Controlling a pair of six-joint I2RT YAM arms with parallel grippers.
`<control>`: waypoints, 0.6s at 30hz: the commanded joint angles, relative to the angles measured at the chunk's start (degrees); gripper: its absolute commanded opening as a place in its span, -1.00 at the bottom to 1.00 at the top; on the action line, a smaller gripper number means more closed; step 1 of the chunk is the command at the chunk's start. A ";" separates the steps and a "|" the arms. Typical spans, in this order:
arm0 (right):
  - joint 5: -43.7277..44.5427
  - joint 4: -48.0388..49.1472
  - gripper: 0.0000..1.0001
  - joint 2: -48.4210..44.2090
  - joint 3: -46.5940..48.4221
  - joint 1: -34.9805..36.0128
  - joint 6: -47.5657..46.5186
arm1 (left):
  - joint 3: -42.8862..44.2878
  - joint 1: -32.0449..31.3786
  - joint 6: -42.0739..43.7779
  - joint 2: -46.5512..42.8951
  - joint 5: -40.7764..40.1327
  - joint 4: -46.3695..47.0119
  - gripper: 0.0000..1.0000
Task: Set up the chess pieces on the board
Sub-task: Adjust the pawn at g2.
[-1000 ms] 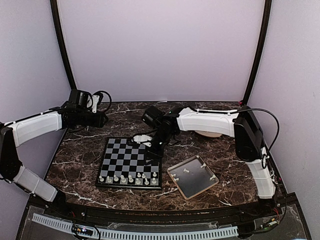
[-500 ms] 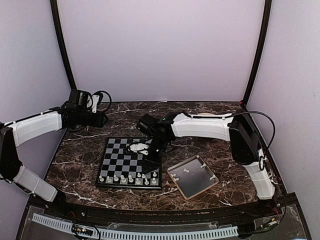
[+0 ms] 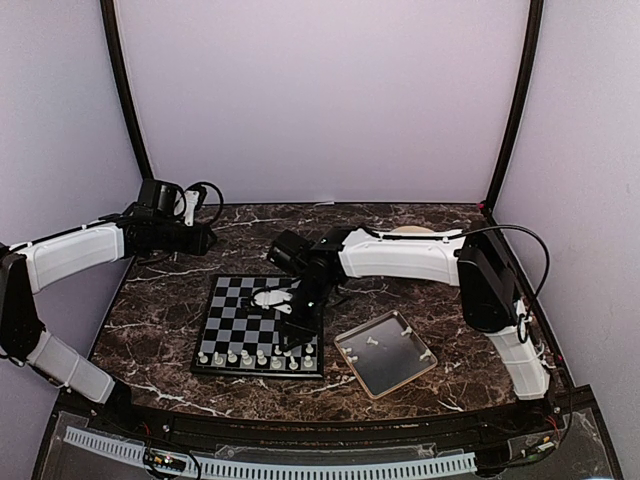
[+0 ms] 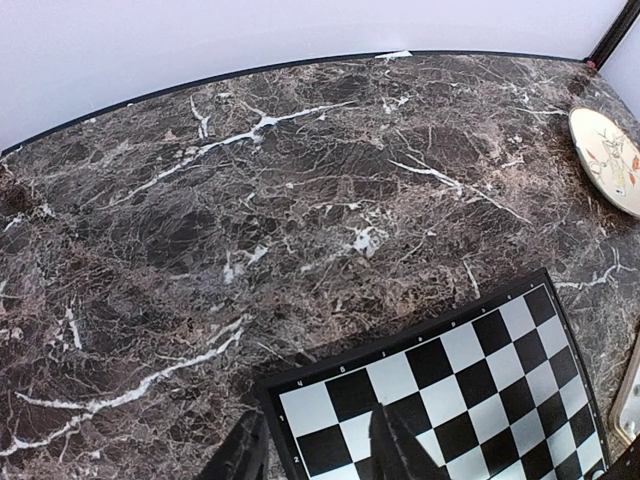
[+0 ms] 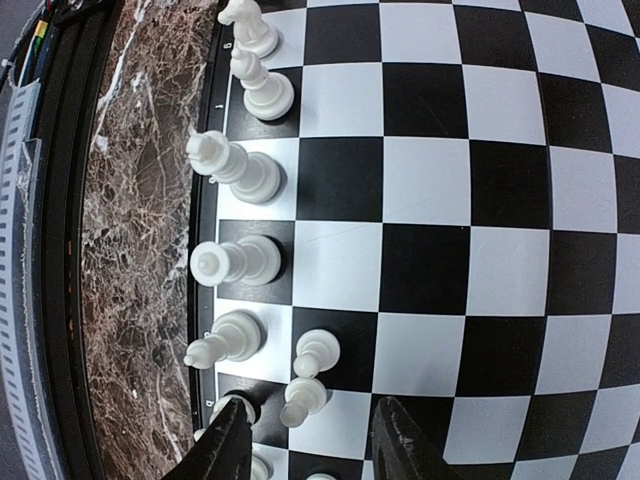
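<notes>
Several small cream plastic chess pieces (image 3: 373, 342) wait in the square metal tray (image 3: 357, 372); most stand along the near edge of the flat black-and-grey checkered board (image 3: 225, 300). The right gripper (image 5: 312, 425), jaws apart and empty, has shifted a little nearer over the board's right half to over those rows, likely to adjust a pawn. The left gripper (image 4: 315, 445), jaws apart, stays idle beyond the far left corner.

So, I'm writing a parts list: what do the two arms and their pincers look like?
The left arm and right arm both have smooth white shells between black joints. A thin black cable loops at the left wrist, another arcs over the right elbow. The left pincer and right pincer each show two dark tapered fingers.
</notes>
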 commanded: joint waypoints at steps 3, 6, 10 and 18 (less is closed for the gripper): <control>2.31 -0.57 -0.18 1.20 1.21 1.25 -0.05 | 0.34 0.08 0.23 -0.20 0.59 0.51 -0.26; 3.04 -0.52 -0.22 1.19 1.03 1.26 -0.01 | 0.34 0.09 0.26 -0.11 0.56 0.45 -0.26; 3.33 -0.61 -0.24 1.19 0.80 1.34 -0.21 | 0.47 0.01 0.23 -0.03 0.58 0.31 -0.27; 2.80 -0.82 -0.26 0.82 0.19 1.65 -1.14 | 0.62 0.05 0.23 0.33 0.76 0.26 -0.27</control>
